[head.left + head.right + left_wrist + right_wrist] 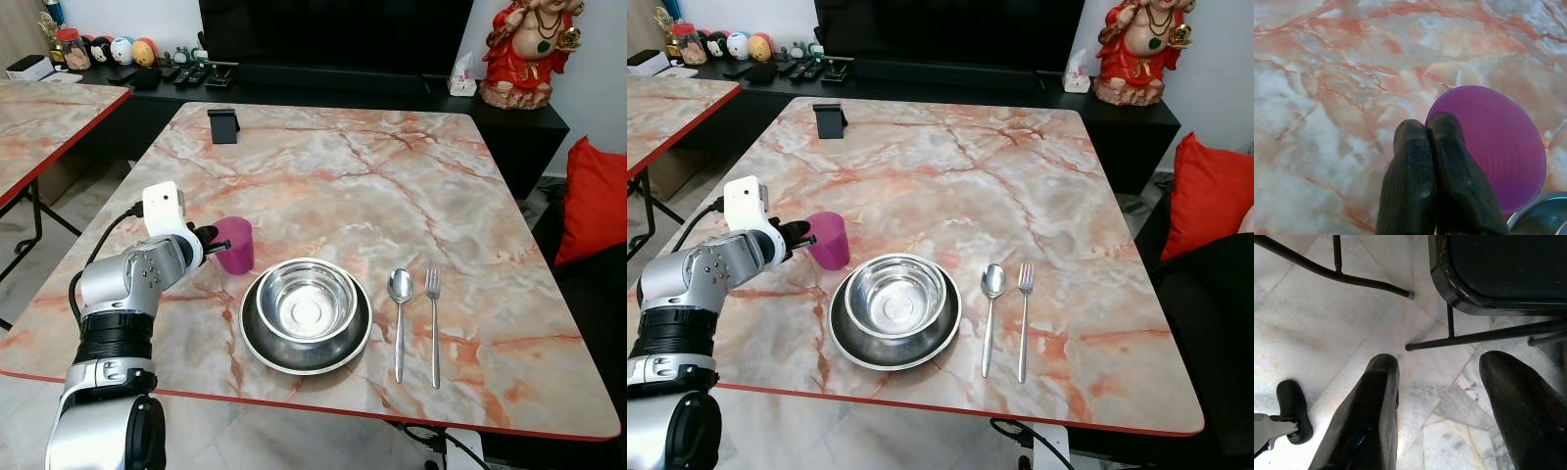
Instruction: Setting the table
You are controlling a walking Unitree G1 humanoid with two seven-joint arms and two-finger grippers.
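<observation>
From the head cameras, the pink-veined marble tabletop with a red rim is carrying one translucent purple plastic cup, one empty round steel bowl, one dark round steel plate, one steel spoon and one steel fork. The bowl is sitting inside the plate near the tabletop's front edge. The spoon and fork are lying side by side just to the right of the plate, apart from it, handles pointing to the front edge. The cup is standing upright just beside the plate's far left rim. The left gripper is reaching in from the left edge and meeting the cup's side. One small black stand is standing near the far left corner.

From the left wrist camera, the left gripper's two black fingers are pressing together, closed with the cup's thin wall between them, their tips lying at the rim of the purple cup, which looks empty. A sliver of the steel bowl is showing beside the cup.

From the right wrist camera, the right gripper is hanging with fingers spread wide over a pale marble-tiled floor, near black metal chair legs.
</observation>
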